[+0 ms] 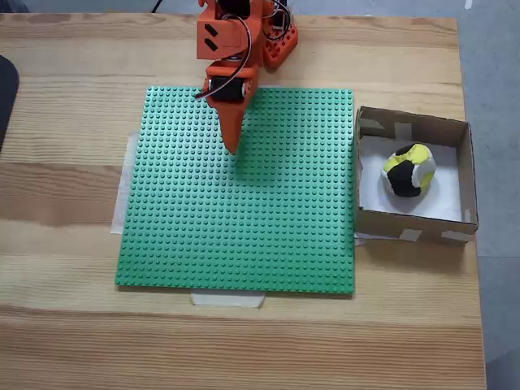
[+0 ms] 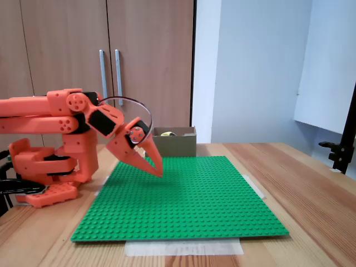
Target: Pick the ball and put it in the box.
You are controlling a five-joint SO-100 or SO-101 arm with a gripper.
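The yellow, white and black ball (image 1: 409,170) lies inside the brown cardboard box (image 1: 412,231) at the right edge of the table; in a fixed view from the side just its top (image 2: 168,133) peeks over the box wall (image 2: 174,144). The orange gripper (image 1: 233,146) hangs above the upper middle of the green studded baseplate (image 1: 244,236), well left of the box. From the side, the gripper (image 2: 158,172) points down at the plate with its fingers together and nothing between them.
The arm's orange base (image 2: 47,167) sits at the back of the wooden table (image 1: 73,203). Pale tape (image 1: 227,299) holds the baseplate's edges down. A dark object (image 1: 6,89) intrudes at the left edge. Cupboard doors (image 2: 105,61) stand behind the table.
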